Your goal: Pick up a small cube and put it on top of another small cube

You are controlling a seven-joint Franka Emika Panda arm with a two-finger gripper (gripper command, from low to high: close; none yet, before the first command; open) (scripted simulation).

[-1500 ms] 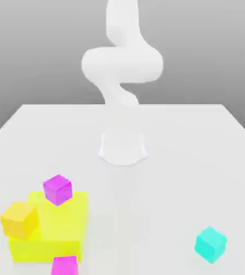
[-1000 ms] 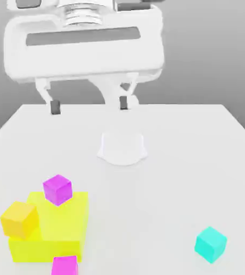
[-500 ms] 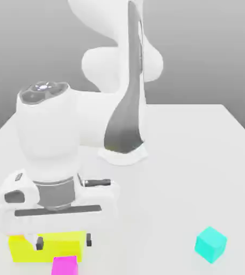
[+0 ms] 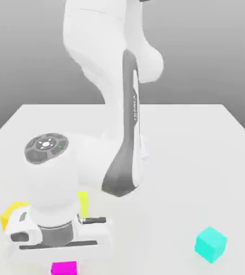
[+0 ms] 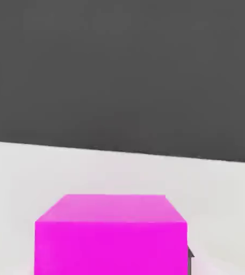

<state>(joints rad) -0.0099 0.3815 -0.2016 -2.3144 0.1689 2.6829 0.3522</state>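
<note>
Magenta cube (image 4: 64, 267) sits at the exterior view's bottom edge, left of centre, on the white table (image 4: 200, 156); only its flat matte top shows, just under the hand. White glossy arm (image 4: 111, 91) with a grey side panel bends down over the table's near left, its round wrist and the gripper body (image 4: 57, 239) blocking most of the big yellow block (image 4: 83, 203), which shows only as a sliver. Orange-yellow cube (image 4: 12, 212) peeks out at the exterior view's left, beside the wrist. Cyan cube (image 4: 210, 244) sits well apart at the exterior view's right, one corner toward the camera. Fingers are hidden here; cannot tell how the jaws stand.

Hand view: magenta cube (image 5: 111, 233) fills the lower middle, plain, sharp-edged, one flat face square to the camera, top face visible, equal sides so no long axis. White table (image 5: 28, 166) around it, dark backdrop beyond. Jaw state still not readable.
</note>
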